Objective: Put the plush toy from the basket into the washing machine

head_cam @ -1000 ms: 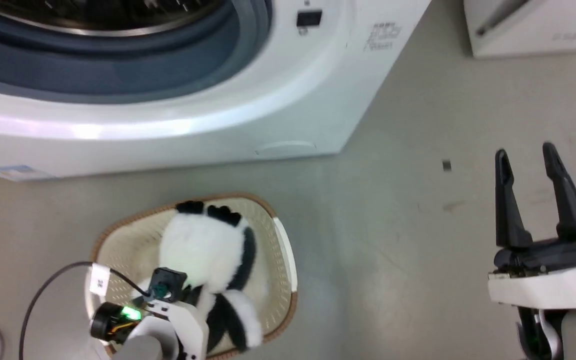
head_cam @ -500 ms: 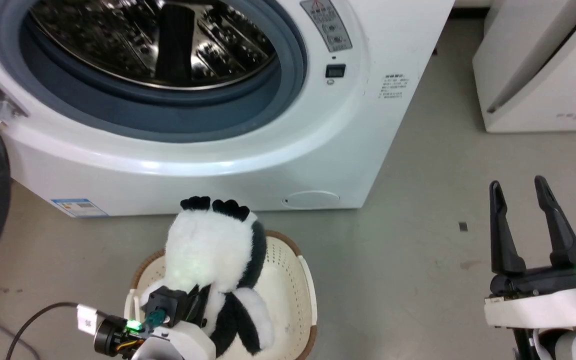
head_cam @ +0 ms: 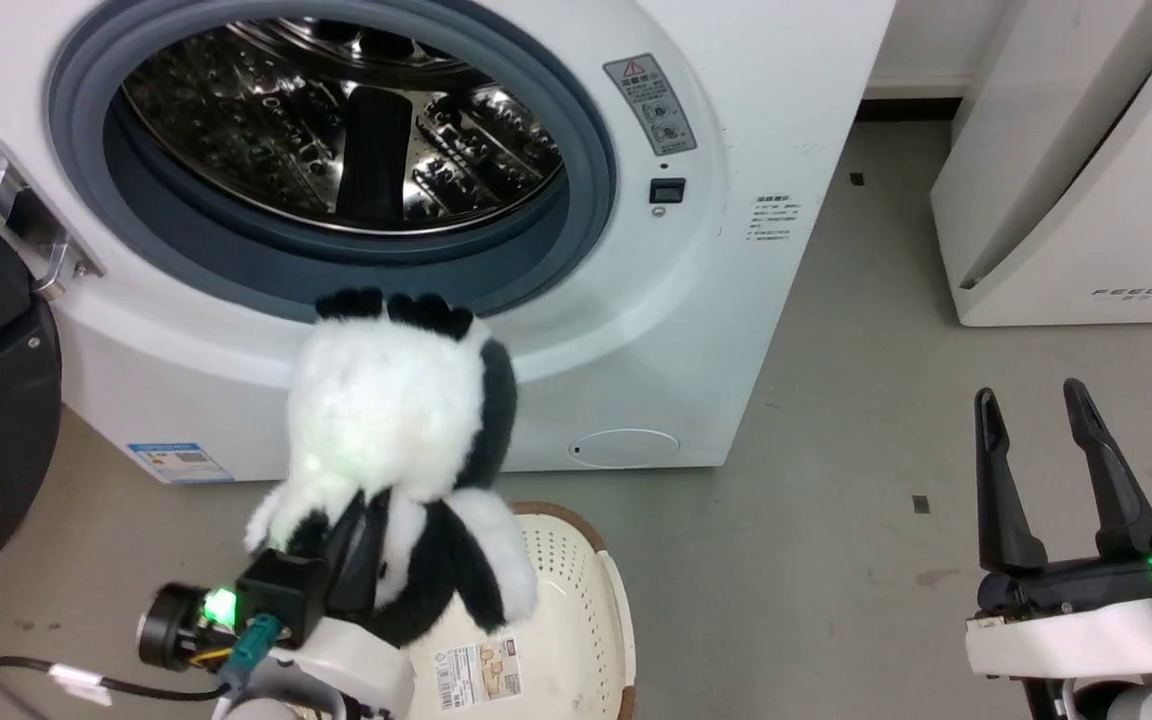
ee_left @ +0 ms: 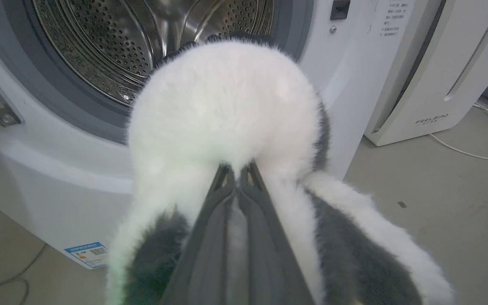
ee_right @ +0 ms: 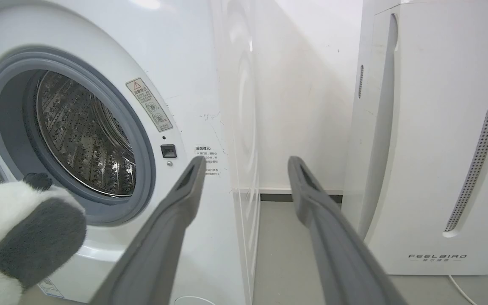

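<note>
- Done: left tool (ee_left: 235, 171), pressed together, pinches the plush toy (head_cam: 386, 400) clear above the basket (head_cam: 586, 580).
- Left to do: the toy hangs at the washing machine (head_cam: 756, 300) porthole's 6 o'clock rim, not inside.
- Right tool (head_cam: 1028, 392) is spread and holds nothing.

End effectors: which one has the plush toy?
The left end effector, shut on the plush toy; the right end effector is open and empty.
</note>
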You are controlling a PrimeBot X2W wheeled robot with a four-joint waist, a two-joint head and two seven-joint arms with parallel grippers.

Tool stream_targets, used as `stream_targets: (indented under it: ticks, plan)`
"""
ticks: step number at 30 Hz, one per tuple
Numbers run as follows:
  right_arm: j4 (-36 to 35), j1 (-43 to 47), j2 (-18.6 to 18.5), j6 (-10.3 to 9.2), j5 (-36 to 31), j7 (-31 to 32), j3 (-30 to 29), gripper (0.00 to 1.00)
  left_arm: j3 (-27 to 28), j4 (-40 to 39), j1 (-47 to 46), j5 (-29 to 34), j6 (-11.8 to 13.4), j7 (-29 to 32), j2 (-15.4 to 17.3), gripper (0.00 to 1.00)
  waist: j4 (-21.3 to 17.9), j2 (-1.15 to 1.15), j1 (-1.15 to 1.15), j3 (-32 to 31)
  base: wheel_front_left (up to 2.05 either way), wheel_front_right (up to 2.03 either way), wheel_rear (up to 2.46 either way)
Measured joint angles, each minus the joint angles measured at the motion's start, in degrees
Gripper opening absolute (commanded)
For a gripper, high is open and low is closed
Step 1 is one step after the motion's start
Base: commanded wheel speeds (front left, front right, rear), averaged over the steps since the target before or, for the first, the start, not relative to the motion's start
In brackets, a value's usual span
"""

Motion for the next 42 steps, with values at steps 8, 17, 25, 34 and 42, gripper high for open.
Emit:
stream_targets:
  ticks: [8,17,25,34,42]
  plan:
    - [-1.7,0.1,0.0,0.0,0.1,0.0,0.9,1.0,3.3,-6.8,-0.6,1.5,-0.3,0.0,0.2,0.0,-1.6,0.0,0.0,1.0,0.0,0.0,0.0]
    - [-4.1,-1.9,0.0,0.0,0.7,0.0,1.2,1.0,6.3,-6.2,-11.6,1.0,-2.4,0.1,3.6,0.0,-4.2,0.0,0.01,6.4,0.0,0.0,0.0]
    - [-5.8,-5.2,0.0,0.0,1.5,0.0,1.2,1.0,7.1,-1.8,-29.6,-0.1,-4.9,7.7,9.8,0.0,-6.5,0.0,0.01,14.6,0.0,0.0,0.0]
    - [-6.5,-8.5,0.0,0.0,4.7,0.0,0.5,1.0,3.4,7.3,-52.1,-2.1,-6.1,16.5,19.8,0.0,-9.8,0.0,0.01,25.1,0.0,0.0,0.0]
    - [-6.4,-10.0,0.0,0.0,7.3,0.0,0.9,1.0,-4.8,17.6,-65.8,-7.3,-6.2,23.5,24.6,0.0,-12.8,0.0,0.02,32.0,0.0,0.0,0.0]
